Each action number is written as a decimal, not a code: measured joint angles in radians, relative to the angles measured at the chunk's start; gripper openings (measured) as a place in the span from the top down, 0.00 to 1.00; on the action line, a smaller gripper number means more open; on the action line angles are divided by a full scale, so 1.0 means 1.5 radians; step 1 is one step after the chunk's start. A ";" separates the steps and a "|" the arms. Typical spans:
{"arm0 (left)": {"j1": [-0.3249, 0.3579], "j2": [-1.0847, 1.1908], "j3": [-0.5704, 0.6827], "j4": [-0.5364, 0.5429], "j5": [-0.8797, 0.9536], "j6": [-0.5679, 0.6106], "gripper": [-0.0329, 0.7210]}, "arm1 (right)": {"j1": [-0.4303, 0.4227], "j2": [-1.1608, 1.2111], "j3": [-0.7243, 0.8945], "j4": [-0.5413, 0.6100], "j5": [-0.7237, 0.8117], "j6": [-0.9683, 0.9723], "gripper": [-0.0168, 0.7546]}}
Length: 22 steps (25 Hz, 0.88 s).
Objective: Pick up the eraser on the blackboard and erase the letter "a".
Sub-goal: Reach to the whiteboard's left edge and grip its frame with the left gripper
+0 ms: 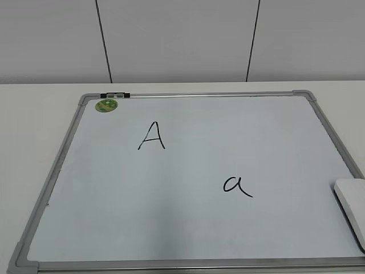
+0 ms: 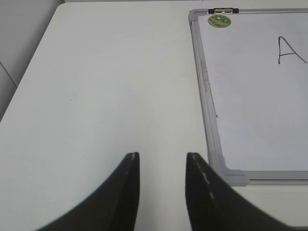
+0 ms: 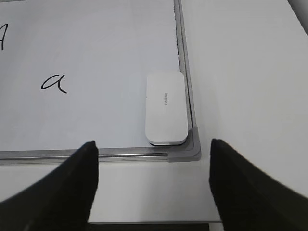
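Observation:
The blackboard is a white dry-erase board with a grey frame, lying flat on the table. The letter "a" is written right of its centre and shows in the right wrist view. The white eraser lies in the board's near right corner, cut off at the edge of the exterior view. My right gripper is open wide and empty, above the table just short of that corner. My left gripper is open and empty, over bare table left of the board.
A capital "A" is written upper left on the board. A round green magnet sits in the far left corner by a black and silver clip. The white table extends left of the board, and its near edge shows below the right gripper.

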 joint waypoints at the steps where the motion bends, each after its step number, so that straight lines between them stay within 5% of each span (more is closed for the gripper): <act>1: 0.000 0.000 0.000 0.000 0.000 0.000 0.65 | 0.000 0.000 0.000 0.000 0.000 0.000 0.29; 16: 0.000 0.005 -0.010 0.000 -0.009 0.000 0.64 | 0.000 0.000 0.000 0.000 0.000 0.000 0.29; 22: 0.000 0.138 -0.056 -0.005 -0.057 0.000 0.64 | 0.000 0.000 0.000 0.000 0.000 0.000 0.29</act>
